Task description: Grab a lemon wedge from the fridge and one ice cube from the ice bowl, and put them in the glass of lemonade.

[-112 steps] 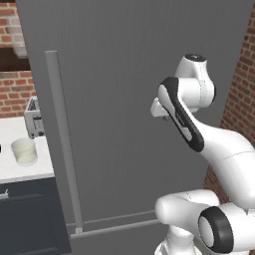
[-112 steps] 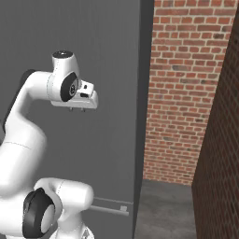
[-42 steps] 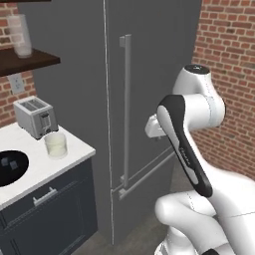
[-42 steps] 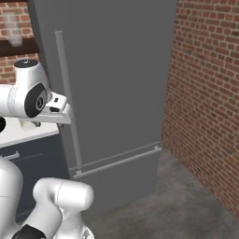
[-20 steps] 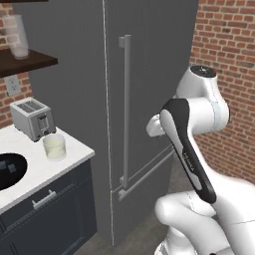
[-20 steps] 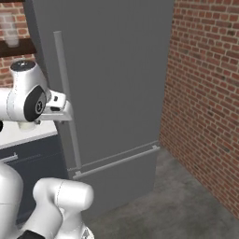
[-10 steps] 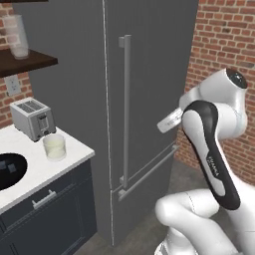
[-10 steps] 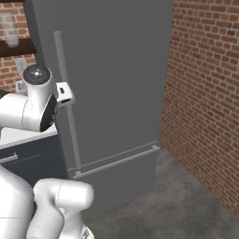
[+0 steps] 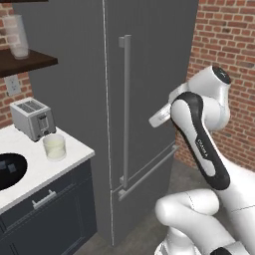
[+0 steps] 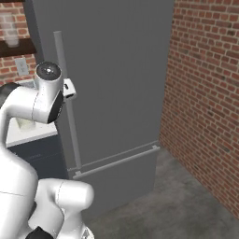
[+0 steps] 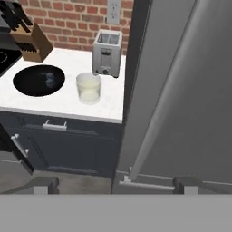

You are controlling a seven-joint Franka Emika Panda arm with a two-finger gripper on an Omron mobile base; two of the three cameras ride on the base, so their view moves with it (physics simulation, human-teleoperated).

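Observation:
The fridge point(image 9: 149, 74) is a tall dark grey cabinet, door shut, with a pale vertical bar handle point(image 9: 126, 112). The lemon wedge is out of view. My gripper point(image 11: 115, 185) is open with nothing between its fingertips point(image 11: 45, 183), and it hovers in front of the fridge door near the handle point(image 10: 65, 107). On the white counter left of the fridge stands the glass of lemonade point(image 11: 89, 88). Beside it is the black ice bowl point(image 11: 38, 80), which holds small grey ice cubes point(image 11: 49, 79). The glass point(image 9: 54, 147) and the bowl point(image 9: 7, 169) also show in the left base view.
A silver toaster point(image 11: 107, 58) stands behind the glass, and a knife block point(image 11: 31, 41) sits further along the counter. Dark drawers run below the counter point(image 9: 47, 198). A brick wall point(image 10: 205, 93) closes the floor space right of the fridge. A shelf with a tall glass point(image 9: 17, 37) hangs above the counter.
The arm's upper joints have swung up and forward, and the hand has risen slightly toward the fridge handle. The gripper stays open. The base has not moved.

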